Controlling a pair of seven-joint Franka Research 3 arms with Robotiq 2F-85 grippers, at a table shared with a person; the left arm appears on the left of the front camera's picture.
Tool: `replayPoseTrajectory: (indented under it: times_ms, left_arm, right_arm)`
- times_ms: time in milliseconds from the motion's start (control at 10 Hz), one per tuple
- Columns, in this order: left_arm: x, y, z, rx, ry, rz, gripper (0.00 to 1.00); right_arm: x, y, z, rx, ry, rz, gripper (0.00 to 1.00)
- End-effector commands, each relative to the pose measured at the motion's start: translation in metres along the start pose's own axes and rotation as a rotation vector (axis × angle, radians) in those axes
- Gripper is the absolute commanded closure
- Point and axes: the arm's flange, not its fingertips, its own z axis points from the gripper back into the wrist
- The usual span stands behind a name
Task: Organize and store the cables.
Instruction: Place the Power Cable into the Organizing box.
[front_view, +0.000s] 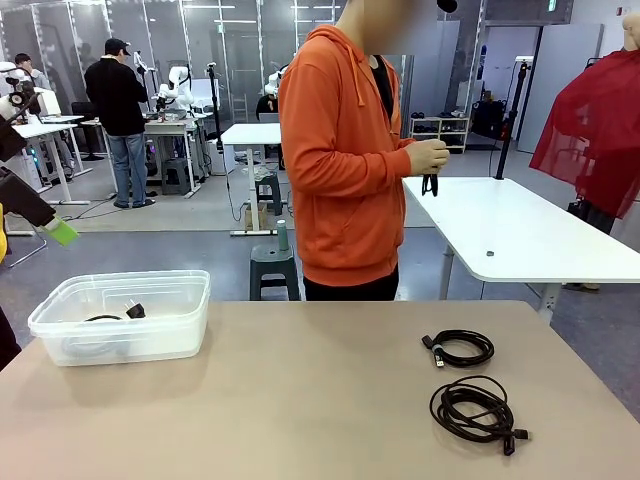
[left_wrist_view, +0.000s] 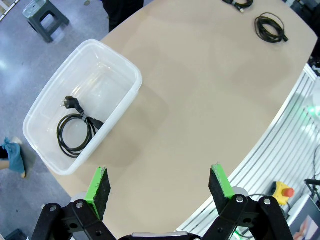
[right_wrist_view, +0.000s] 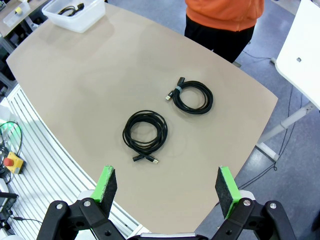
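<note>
Two coiled black cables lie on the beige table at the right: a smaller coil (front_view: 460, 348) (right_wrist_view: 192, 96) (left_wrist_view: 239, 4) farther back and a larger one (front_view: 477, 411) (right_wrist_view: 145, 134) (left_wrist_view: 270, 27) nearer the front edge. A third coiled cable (left_wrist_view: 75, 127) (front_view: 112, 316) with a plug lies inside the clear plastic bin (front_view: 120, 340) (left_wrist_view: 125, 95) (right_wrist_view: 82, 20) at the left. My left gripper (left_wrist_view: 160, 187) hangs open high above the table's near edge beside the bin. My right gripper (right_wrist_view: 167, 187) is open too, above the edge near the larger coil. A person in orange (front_view: 345, 150) holds a small dark cord (front_view: 430, 183).
The wide middle of the table (front_view: 300, 400) lies between the bin and the coils. A white table (front_view: 520, 230) and a grey stool (front_view: 273, 268) stand behind the person. A red stop button (left_wrist_view: 285, 191) sits below the table's edge.
</note>
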Motion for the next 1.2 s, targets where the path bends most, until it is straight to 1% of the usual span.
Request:
replayPoseTrajectory:
  times_ms: [0, 1100]
  left_arm:
    - [-0.0028, -0.0026, 0.0003, -0.002, -0.003, 0.006, 0.0]
    - [-0.0028, -0.0026, 0.0003, -0.002, -0.003, 0.006, 0.0]
  right_arm:
    - [-0.0004, 0.0008, -0.0001, 0.001, -0.007, 0.004, 0.0]
    - [-0.0004, 0.0008, -0.0001, 0.001, -0.007, 0.004, 0.0]
